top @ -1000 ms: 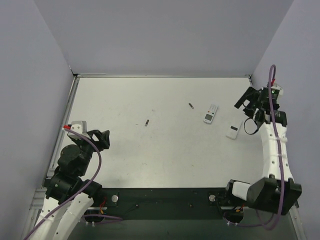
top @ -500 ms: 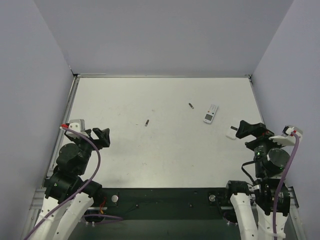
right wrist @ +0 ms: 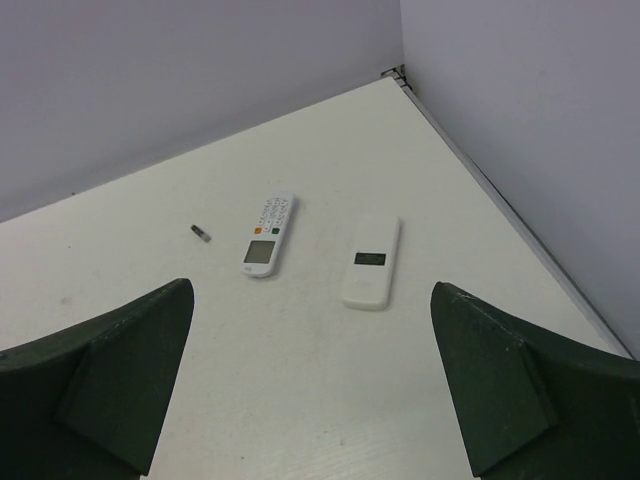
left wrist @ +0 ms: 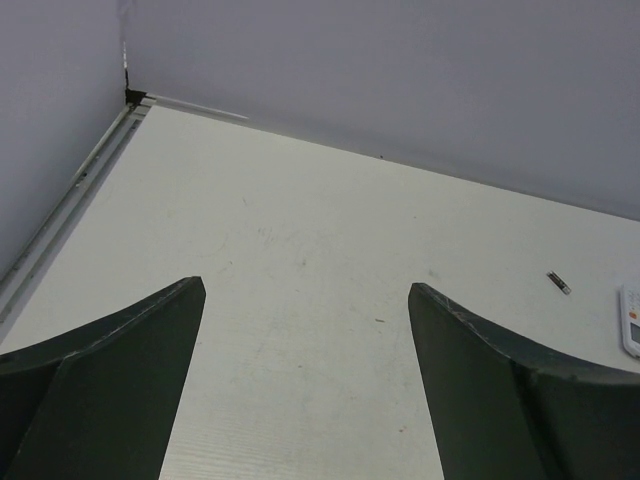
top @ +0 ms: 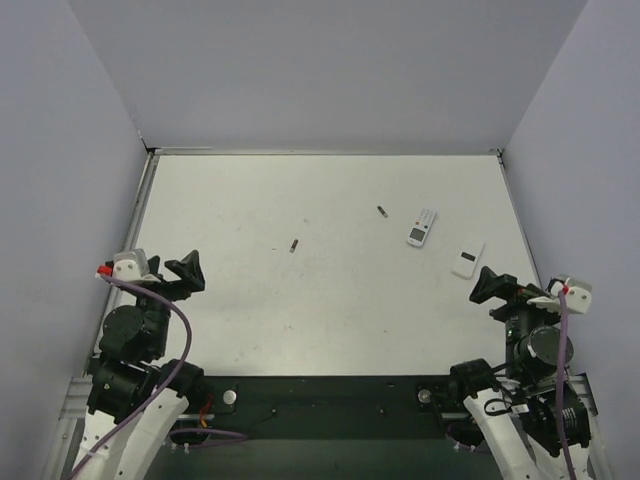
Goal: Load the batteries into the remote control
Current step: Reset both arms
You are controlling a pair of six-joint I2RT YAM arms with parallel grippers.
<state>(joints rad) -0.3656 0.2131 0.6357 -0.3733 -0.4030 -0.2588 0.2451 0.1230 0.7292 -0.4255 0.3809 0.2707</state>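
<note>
The remote control (top: 466, 261) lies flat at the right of the table with a plain white side up; a small dark rectangle marks it (right wrist: 371, 262) and no red shows. The batteries lie near mid-table. My right gripper (top: 490, 285) hangs open and empty just short of the remote, which the right wrist view shows lying ahead of the open right gripper (right wrist: 312, 288). My left gripper (top: 190, 272) is open and empty at the near left, far from the remote. The left gripper (left wrist: 305, 288) has only bare table between its fingers.
A white-faced remote with grey buttons (top: 422, 227) lies just left of the remote control. A dark grey-brown cylinder (top: 381, 211) lies left of it, another (top: 294, 245) nearer mid-table. Grey walls enclose the table on three sides.
The right arm has drawn back from the far right, by the remote, to the near right edge. The left gripper has opened wider and pulled back towards the left.
</note>
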